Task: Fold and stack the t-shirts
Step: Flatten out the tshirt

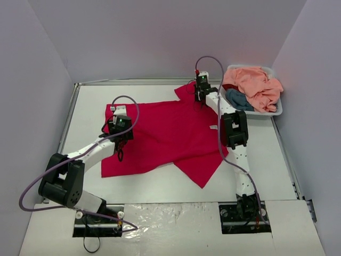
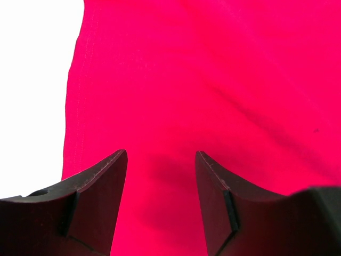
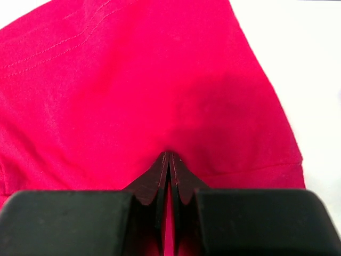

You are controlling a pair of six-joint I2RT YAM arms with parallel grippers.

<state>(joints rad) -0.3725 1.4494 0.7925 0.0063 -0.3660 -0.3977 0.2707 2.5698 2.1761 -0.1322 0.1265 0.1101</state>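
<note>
A crimson-red t-shirt [image 1: 165, 133] lies spread out across the middle of the table. My left gripper [image 1: 121, 140] hovers over its left part, open, with only flat red cloth [image 2: 213, 80] showing between the fingers [image 2: 160, 154]; the shirt's stitched edge runs just left of them. My right gripper [image 1: 200, 95] is at the shirt's far right corner, shut [image 3: 169, 154] on a pinch of the red cloth [image 3: 133, 80]. A peach-pink t-shirt [image 1: 256, 85] and a teal-blue t-shirt [image 1: 238, 100] lie crumpled in the basket.
The white plastic basket [image 1: 277, 109] stands at the back right, close beside my right arm. Bare white table [image 1: 160, 184] shows in front of the shirt and to its left [image 2: 32, 80]. Grey walls close in the table on three sides.
</note>
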